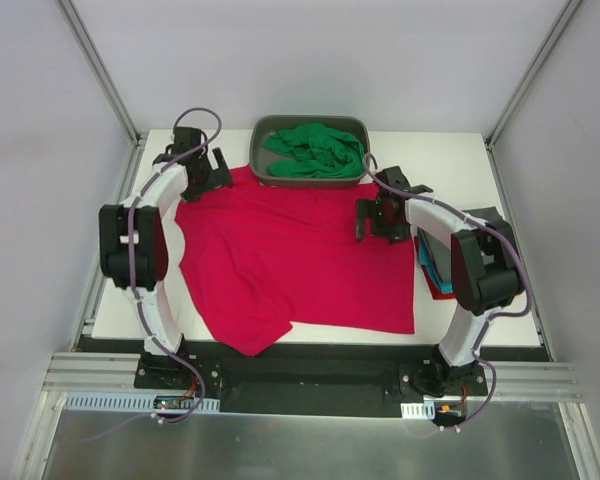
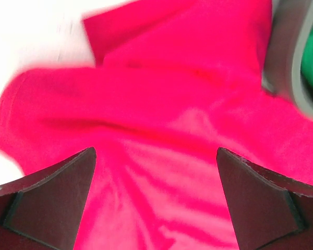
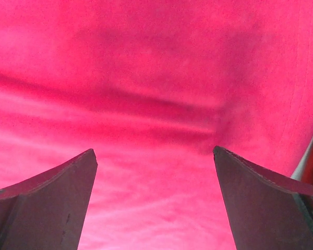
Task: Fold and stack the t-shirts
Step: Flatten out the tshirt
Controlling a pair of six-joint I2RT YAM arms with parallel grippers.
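crimson-pink t-shirt point(image 1: 300, 260) spread on table point(image 1: 450, 160), left jaws and right jaws wide above it, empty

Overhead camera looks down from behind; both wrist cameras closely face the crimson-pink shirt point(image 1: 300, 260).

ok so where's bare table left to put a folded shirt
Bare table in the far right corner beside the grey tub, and a strip nearer than the folded stack. The crimson-pink t-shirt fills the middle; the left arm overhangs the left side.
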